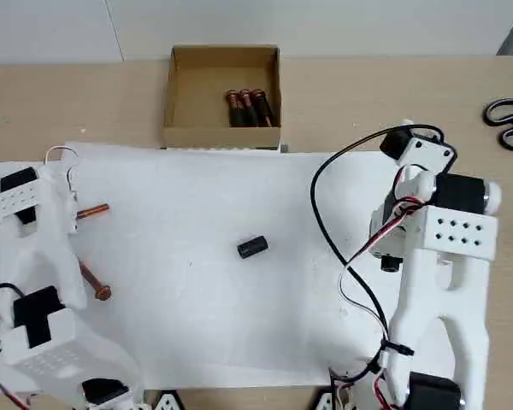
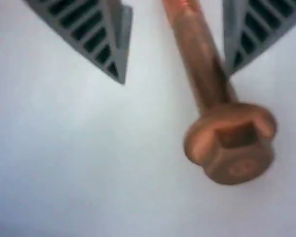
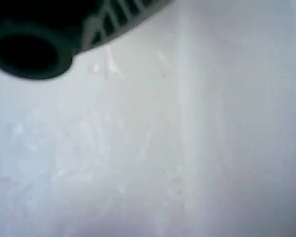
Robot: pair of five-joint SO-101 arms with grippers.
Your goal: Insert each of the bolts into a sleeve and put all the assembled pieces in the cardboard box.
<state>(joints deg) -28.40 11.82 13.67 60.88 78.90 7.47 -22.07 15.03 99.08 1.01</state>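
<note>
Lying between the left jaws, which stand apart with one on each side of its shaft, is a copper bolt [image 2: 222, 143]. It has a smooth round shaft, a wide flange and a hexagonal head, and it rests on the white sheet [image 2: 64, 173].

From the high view, a far bolt [image 1: 92, 210] and a near bolt [image 1: 96, 284] lie on the sheet by the left arm [image 1: 43, 256], each with one end under it. I cannot tell which of them the wrist view shows.

A sleeve [image 1: 252, 247], a short black cylinder, lies on its side near the middle of the sheet, well apart from both arms. The box [image 1: 175, 94] sits on the table [image 1: 350, 94] at the sheet's far edge. It holds three assembled pieces [image 1: 250, 108] side by side, dark sleeves with copper ends showing.

The right wrist view has a second sleeve [image 3: 29, 49] close above the sheet, a black tube with its open end showing. I cannot tell whether the right jaws are clamped on it. Scissors [image 1: 509, 120] lie at the table's far right.
</note>
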